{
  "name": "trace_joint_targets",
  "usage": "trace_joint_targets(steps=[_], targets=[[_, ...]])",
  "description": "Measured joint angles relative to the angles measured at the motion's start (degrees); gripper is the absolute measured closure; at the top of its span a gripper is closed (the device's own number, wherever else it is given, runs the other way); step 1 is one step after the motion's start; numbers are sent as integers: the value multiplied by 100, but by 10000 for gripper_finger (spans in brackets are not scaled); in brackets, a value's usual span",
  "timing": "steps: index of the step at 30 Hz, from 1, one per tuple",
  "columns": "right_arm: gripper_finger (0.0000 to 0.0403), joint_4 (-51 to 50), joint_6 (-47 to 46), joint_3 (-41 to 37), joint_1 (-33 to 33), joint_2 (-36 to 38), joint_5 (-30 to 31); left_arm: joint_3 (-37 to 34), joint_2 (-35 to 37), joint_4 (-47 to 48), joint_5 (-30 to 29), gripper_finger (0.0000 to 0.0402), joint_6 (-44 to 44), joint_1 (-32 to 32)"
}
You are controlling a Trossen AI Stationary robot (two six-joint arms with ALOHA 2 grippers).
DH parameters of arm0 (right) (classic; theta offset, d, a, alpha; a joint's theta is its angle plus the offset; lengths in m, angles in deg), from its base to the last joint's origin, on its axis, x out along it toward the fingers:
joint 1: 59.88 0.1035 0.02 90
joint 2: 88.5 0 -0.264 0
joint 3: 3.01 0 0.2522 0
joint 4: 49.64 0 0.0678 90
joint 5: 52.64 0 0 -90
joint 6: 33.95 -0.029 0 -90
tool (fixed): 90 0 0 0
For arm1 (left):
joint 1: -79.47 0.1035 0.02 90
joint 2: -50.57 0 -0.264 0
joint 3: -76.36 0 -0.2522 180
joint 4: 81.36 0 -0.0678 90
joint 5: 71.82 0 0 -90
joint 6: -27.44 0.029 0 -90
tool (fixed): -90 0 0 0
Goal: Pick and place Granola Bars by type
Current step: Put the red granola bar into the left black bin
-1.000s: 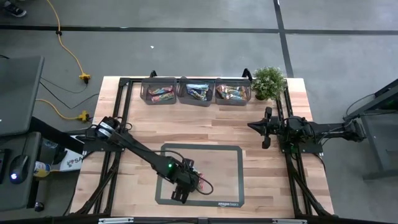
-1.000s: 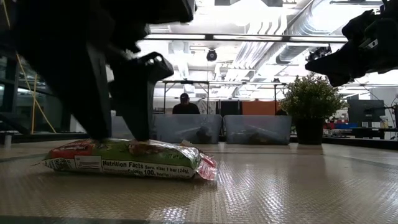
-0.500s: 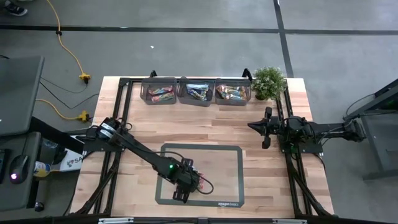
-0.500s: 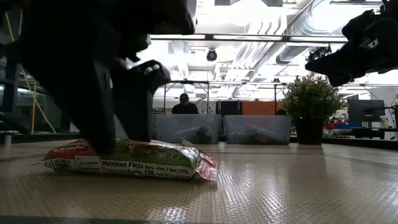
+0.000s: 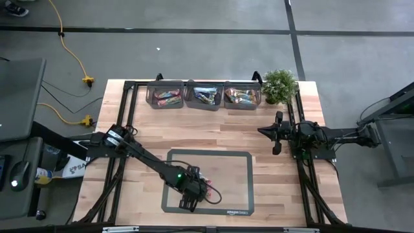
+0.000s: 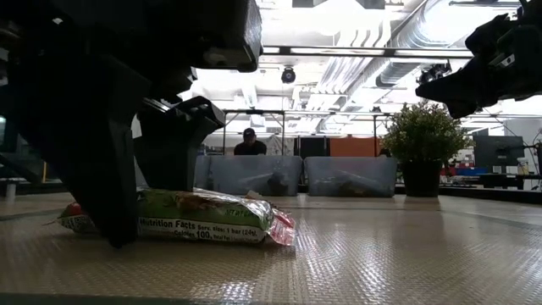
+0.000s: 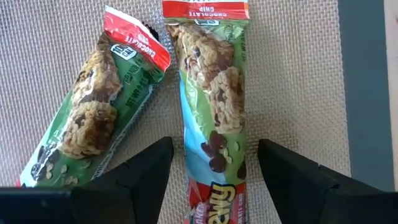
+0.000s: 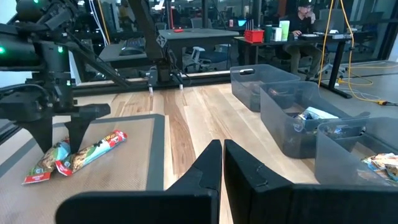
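We counted two green granola bars (image 7: pixel 211 118) on the mat (image 5: pixel 239 188); the left gripper (image 7: pixel 208 174) straddled one, fingers spread; the right gripper (image 8: pixel 219 163) was clenched, empty.

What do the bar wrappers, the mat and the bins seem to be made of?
Bar wrappers: glossy printed plastic film, probably; they crinkle and catch light.
Mat: woven, coated fabric by its fine grid texture; exact material unclear.
Bins: grey translucent plastic; their contents show through the walls.
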Motion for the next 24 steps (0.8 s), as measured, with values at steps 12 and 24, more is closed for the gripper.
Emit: trace_joint_targets(steps=[12,24], targets=[[402,0,0,0,1,2,2,-7,-63,-28,-272,163,-41,-6],[402,-2,0,0,1,2,2,-16,-69,-69,-421,216,-188,-33]])
